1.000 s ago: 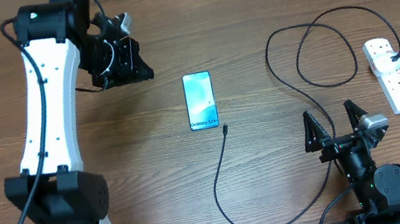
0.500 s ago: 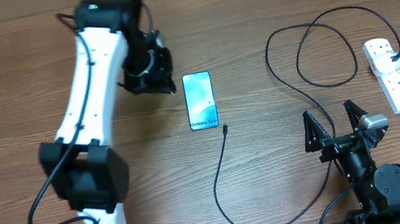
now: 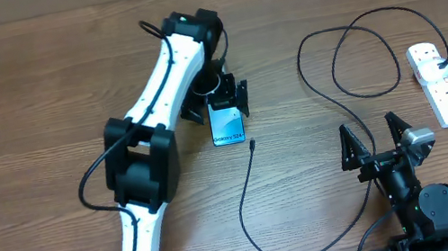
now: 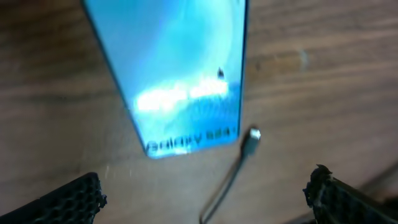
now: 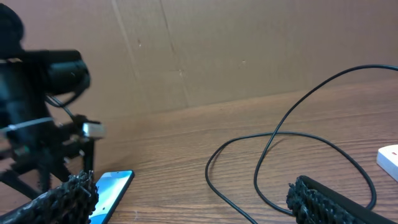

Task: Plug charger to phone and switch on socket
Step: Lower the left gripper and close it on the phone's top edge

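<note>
On the counter (image 3: pixel 32 66), the limp charger (image 4: pixel 250 138), at the phone's (image 3: pixel 227 129) 5 o'clock, is best pinched behind its tip; the left claw (image 3: pixel 223 101) is spread wide, empty.

A brown wood-grain table (image 3: pixel 20 105) backed by a plain cardboard wall (image 5: pixel 217 50).

The phone (image 3: pixel 227 128) lies flat at the centre of the counter (image 3: pixel 2 108). The left gripper (image 3: pixel 221 108) stands over the phone's 12 o'clock end, one finger on either side (12 o'clock is the counter's far edge, overhead view). The connector tip (image 3: pixel 252 144) of the charger (image 3: pixel 247 179) lies just beside the phone's 5 o'clock corner. The cable runs to 6 o'clock, then loops at 2 o'clock. The socket (image 3: pixel 438 82) lies at 3 o'clock. The right gripper (image 3: pixel 376 138) sits at 4 o'clock, between cable and socket.
</note>
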Available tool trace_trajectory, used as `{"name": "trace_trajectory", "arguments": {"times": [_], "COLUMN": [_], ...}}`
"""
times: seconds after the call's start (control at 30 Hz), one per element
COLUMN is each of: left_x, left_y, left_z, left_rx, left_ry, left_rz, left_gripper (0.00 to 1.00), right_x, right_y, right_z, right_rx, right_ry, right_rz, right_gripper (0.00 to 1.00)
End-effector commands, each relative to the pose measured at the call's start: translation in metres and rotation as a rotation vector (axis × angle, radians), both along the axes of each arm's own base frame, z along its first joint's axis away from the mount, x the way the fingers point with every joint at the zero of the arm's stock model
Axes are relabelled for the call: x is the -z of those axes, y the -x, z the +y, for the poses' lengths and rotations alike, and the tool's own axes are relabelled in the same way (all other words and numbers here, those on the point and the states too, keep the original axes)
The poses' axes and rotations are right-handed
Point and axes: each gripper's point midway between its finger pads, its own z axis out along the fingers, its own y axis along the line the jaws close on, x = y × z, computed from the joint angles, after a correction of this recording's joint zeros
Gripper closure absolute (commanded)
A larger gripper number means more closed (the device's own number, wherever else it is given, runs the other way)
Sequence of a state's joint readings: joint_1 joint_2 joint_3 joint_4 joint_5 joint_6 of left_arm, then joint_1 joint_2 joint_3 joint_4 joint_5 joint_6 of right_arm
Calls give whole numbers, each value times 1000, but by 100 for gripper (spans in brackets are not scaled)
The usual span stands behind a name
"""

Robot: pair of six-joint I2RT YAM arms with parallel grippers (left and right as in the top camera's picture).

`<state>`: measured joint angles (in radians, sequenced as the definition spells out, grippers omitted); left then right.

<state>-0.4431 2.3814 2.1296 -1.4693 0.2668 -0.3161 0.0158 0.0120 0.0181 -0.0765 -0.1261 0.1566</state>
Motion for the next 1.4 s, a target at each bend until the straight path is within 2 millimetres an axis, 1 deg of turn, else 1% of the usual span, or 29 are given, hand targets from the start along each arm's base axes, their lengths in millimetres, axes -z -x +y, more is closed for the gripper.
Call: {"name": "trace_trajectory", "arguments": {"times": [0.0, 0.1, 0.2, 0.27, 0.37, 0.47, 0.6, 0.73, 0.8, 0.9, 1.07, 1.2, 1.37], "left_x": [11, 16, 16, 17, 18, 18, 18, 17, 20, 26, 34, 38, 51], "left_y": [-10, -21, -30, -36, -40, -42, -51, -54, -57, -52, -51, -53, -51], "left_z": [0, 2, -2, 0, 7, 6, 0, -7, -5, -3, -8, -6, 1], "left_rx": [8, 5, 3, -8, -72, -100, -105, -110, -138, -202, -206, -209, -206], "left_ry": [-57, -90, -76, -95, -146, -145, -118, -80, -104, -160, -189, -205, -233], "left_rz": [-47, -99, -136, -164, -179, -184, -220, -226, -237, -235, -266, -278, -282], "left_gripper": [0, 0, 0, 0, 0, 0, 0, 0, 0, 0, 0, 0, 0], "right_x": [2, 2, 2, 2, 2, 2, 2, 2, 2, 2, 2, 2, 2], "right_y": [0, 0, 0, 0, 0, 0, 0, 0, 0, 0, 0, 0, 0], "right_z": [1, 1, 1, 1, 1, 1, 1, 1, 1, 1, 1, 1, 1], "right_rx": [-1, -1, -1, -1, -1, -1, -1, -1, -1, -1, -1, -1, -1], "right_ry": [2, 2, 2, 2, 2, 2, 2, 2, 2, 2, 2, 2, 2], "right_rz": [-3, -3, -3, -3, -3, -3, -3, -3, -3, -3, -3, -3, -3], "right_gripper": [0, 0, 0, 0, 0, 0, 0, 0, 0, 0, 0, 0, 0]}}
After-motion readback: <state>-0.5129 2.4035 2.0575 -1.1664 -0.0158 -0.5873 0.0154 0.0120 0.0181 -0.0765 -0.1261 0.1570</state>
